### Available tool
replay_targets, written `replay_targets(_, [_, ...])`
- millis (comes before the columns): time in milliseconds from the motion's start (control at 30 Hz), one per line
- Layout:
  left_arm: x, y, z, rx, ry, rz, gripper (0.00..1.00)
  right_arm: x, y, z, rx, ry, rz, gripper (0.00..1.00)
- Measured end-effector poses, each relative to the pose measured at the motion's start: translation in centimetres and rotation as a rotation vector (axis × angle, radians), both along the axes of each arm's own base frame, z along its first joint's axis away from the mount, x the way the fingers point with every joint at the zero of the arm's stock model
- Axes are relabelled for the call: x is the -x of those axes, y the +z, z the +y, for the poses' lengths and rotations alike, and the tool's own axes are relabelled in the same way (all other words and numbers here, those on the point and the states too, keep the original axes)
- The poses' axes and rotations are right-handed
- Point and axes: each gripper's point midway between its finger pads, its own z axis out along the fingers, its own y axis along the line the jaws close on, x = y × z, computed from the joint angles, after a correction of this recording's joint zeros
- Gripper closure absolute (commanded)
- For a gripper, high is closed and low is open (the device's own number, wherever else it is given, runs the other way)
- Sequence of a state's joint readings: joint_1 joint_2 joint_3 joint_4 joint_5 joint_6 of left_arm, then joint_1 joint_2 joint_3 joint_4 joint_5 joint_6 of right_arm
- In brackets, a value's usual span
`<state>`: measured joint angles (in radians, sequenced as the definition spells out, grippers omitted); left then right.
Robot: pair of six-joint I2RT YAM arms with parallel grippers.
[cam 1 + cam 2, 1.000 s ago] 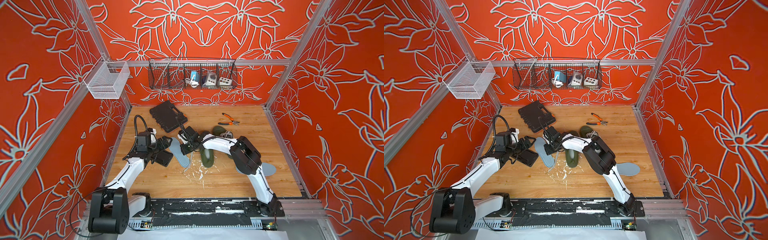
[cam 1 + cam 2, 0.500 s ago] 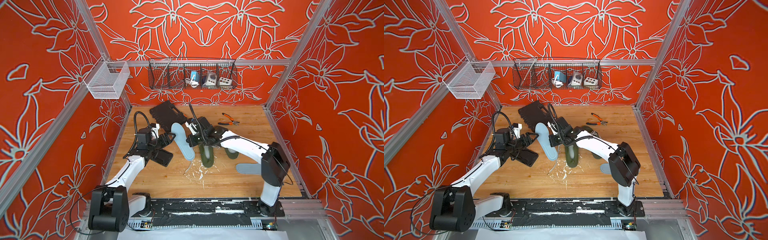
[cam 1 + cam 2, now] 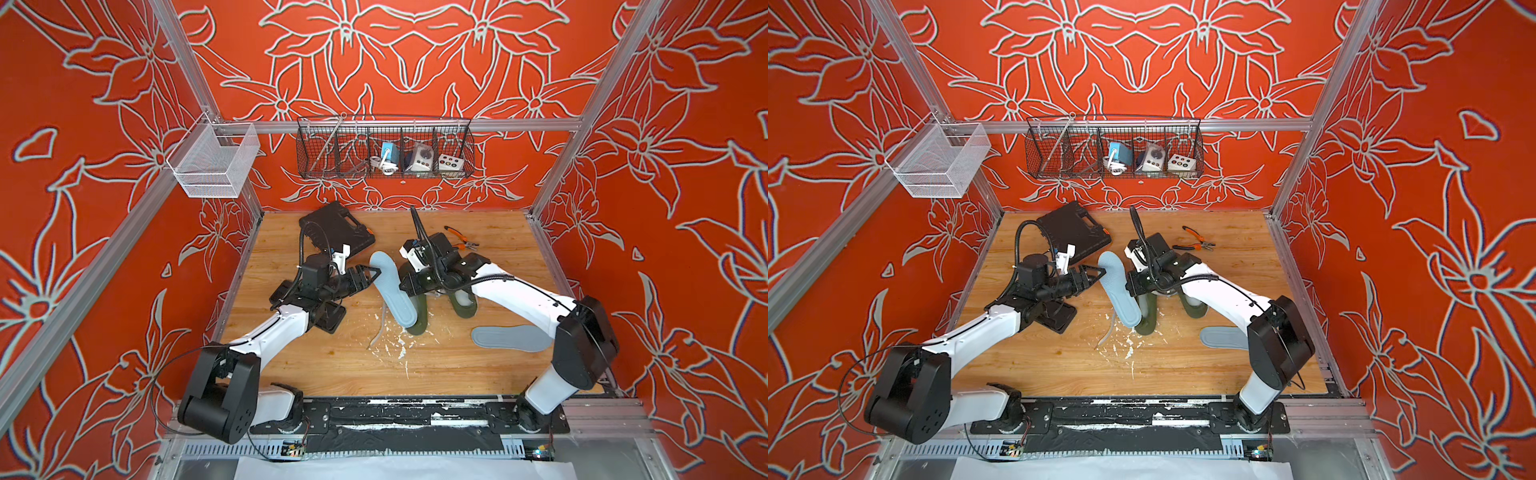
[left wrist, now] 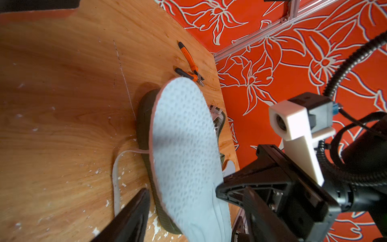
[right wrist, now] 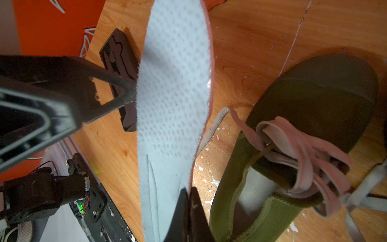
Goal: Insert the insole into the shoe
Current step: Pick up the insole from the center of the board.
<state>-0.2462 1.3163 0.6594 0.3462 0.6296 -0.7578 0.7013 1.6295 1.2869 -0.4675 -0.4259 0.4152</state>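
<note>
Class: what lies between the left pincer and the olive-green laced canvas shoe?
The pale blue perforated foam insole, pinched at its side edge by the right pincer; both top views show it.

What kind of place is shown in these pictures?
Probably a robot test cell, not a home: a left arm and right arm mounted on a base rail, an aluminium frame holding orange flower-print walls, a wire basket of devices.

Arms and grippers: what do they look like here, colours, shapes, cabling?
Both the left arm and right arm have smooth white links joined by bulky black joint housings. The left gripper and right gripper are black, with open triangular-frame fingers. A ribbed black cable loops above each wrist, beside a white camera bracket.
</note>
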Motion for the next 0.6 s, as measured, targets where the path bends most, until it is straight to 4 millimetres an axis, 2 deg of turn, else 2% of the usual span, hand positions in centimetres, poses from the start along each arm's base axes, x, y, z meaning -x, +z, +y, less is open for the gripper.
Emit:
replay_targets(167, [-0.2, -0.4, -1.5, 0.002, -0.020, 0.004, 0.33, 0.6, 1.1, -0.2, -0.025, 0.021, -0.013, 1.00])
replay_targets(200, [-0.2, -0.4, -1.7, 0.006, -0.021, 0.007, 0.36, 0.8, 1.1, -0.3, -0.027, 0.024, -0.012, 1.00])
replay_targets(333, [-0.5, -0.1, -2.4, 0.037, -0.012, -0.001, 0.68, 0.8, 0.9, -0.9, -0.013, 0.028, -0.021, 1.00])
replay_targets(433, [-0.6, 0.6, -2.9, 0.061, -0.004, -0.016, 0.84, 0.7, 0.9, -1.2, -0.001, 0.038, -0.044, 0.75])
replay_targets(467, [-0.6, 0.8, -3.1, 0.073, -0.001, -0.017, 0.87, 0.6, 1.0, -1.4, 0.002, 0.044, -0.058, 0.57])
replay_targets(500, [-0.6, 0.9, -3.2, 0.074, -0.001, -0.019, 0.89, 0.7, 1.1, -1.5, 0.004, 0.051, -0.072, 0.46])
replay_targets(600, [-0.6, 0.9, -3.4, 0.083, 0.009, -0.009, 0.95, 0.8, 1.7, -2.1, 0.009, 0.060, -0.128, 0.23])
